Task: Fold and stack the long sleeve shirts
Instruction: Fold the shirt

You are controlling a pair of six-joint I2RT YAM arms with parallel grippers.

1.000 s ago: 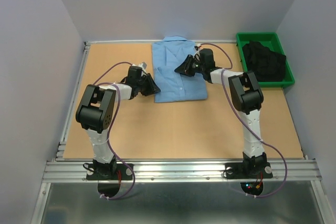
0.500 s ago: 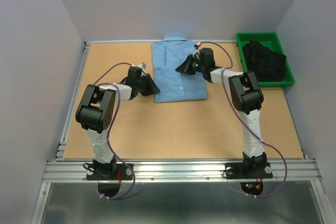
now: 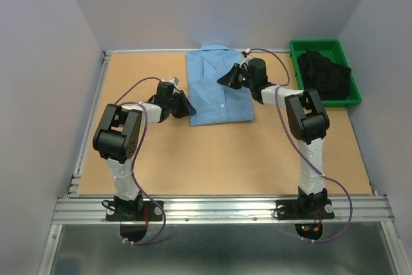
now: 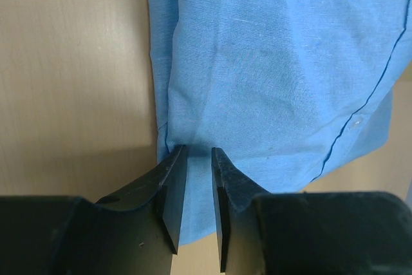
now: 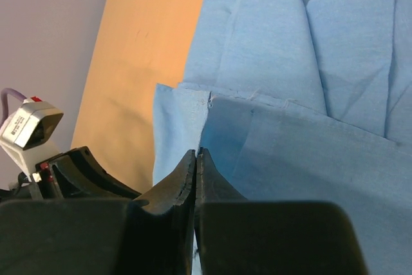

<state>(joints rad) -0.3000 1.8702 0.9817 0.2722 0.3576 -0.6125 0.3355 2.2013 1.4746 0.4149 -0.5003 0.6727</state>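
Observation:
A light blue long sleeve shirt (image 3: 215,88) lies folded into a rectangle at the back middle of the table, collar to the rear. My left gripper (image 3: 188,107) is at its near left corner. In the left wrist view the jaws (image 4: 198,150) stand narrowly open over the shirt's edge (image 4: 270,62), and flat cloth shows through the gap. My right gripper (image 3: 225,80) is over the shirt's middle. In the right wrist view its jaws (image 5: 196,152) are shut, with the edge of a cloth layer (image 5: 290,152) running straight into the tips.
A green bin (image 3: 293,47) holding dark clothing (image 3: 325,75) stands at the back right, close to the right arm. The left gripper (image 5: 71,169) shows at the lower left of the right wrist view. Bare wooden tabletop (image 3: 219,159) lies in front of the shirt.
My right gripper has risen slightly over the shirt. The left arm has not moved, and the shirt's outline looks the same.

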